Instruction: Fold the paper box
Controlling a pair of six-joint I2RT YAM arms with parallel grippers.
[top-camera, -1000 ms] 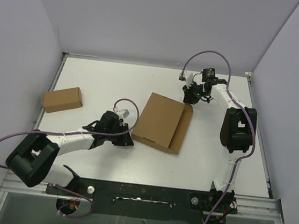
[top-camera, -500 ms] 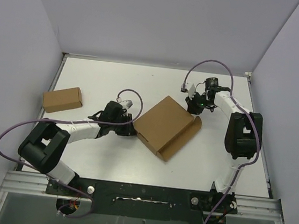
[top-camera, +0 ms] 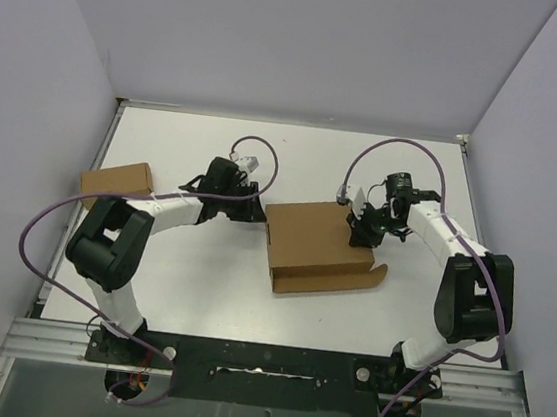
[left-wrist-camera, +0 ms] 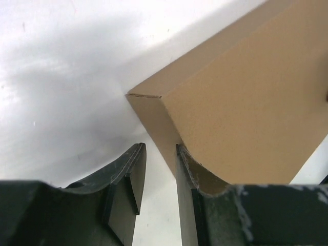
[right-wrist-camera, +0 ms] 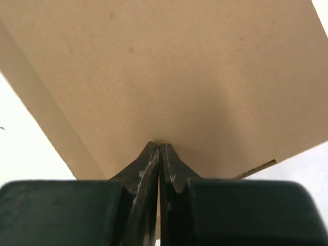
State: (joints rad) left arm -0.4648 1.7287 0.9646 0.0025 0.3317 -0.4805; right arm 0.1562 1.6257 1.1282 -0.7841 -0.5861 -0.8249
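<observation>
The box lies closed in the middle of the table, plain brown, top flat, a flap jutting at its near right; its inside is hidden. The left gripper stands slightly apart at its left corner. The right gripper, fingers together, touches the top.

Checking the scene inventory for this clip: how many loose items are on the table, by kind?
paper box: 1
small cardboard box: 1
Total: 2
</observation>
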